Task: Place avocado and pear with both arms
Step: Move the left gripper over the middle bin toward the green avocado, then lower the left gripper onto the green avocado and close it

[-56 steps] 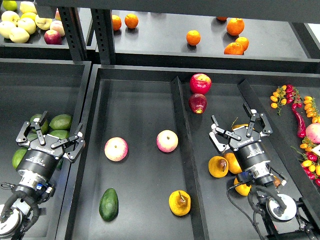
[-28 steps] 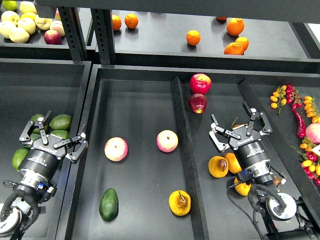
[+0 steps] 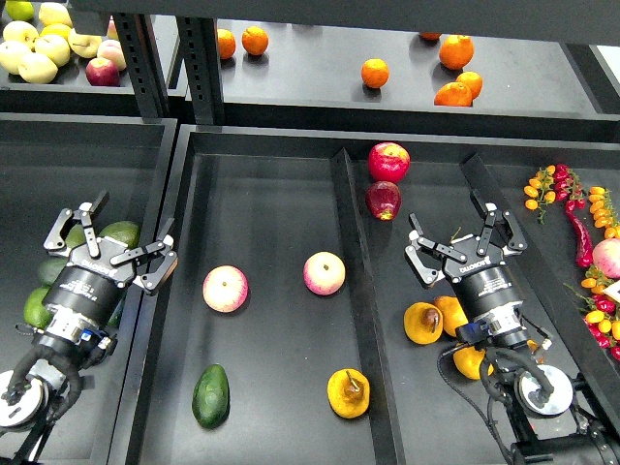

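Observation:
The dark green avocado lies at the front left of the middle tray. The golden pear with a brown blotch lies at the front right of the same tray. My left gripper is open and empty, hovering over the left bin's right wall, up and left of the avocado. My right gripper is open and empty over the right tray, up and right of the pear.
Two pink-yellow apples lie mid-tray. Two red apples sit at the back of the right tray. More pears lie under my right arm. A few green fruits lie in the left bin. Oranges are on the shelf, peppers far right.
My left gripper has moved up and to the right, toward the wall between the left bin and the middle tray. My right gripper has barely moved. The fruits have not moved.

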`<control>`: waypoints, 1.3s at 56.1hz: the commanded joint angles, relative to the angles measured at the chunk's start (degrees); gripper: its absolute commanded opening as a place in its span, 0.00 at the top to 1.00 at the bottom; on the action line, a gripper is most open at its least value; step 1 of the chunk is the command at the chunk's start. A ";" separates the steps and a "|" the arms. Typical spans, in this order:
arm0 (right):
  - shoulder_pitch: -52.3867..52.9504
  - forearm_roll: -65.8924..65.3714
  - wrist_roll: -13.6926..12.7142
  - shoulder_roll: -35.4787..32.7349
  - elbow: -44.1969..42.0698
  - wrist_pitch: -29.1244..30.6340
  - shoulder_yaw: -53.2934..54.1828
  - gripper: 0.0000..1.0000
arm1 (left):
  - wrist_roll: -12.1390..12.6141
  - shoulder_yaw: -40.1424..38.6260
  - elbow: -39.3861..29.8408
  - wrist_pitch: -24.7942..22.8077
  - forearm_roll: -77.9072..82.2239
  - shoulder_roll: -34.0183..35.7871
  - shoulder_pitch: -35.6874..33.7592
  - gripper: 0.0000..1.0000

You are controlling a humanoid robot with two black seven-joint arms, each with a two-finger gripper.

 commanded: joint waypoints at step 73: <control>7.46 0.45 -4.47 0.00 -7.56 -0.70 0.28 0.00 | 15.51 99.42 10.44 -7.07 13.36 21.18 -68.53 0.04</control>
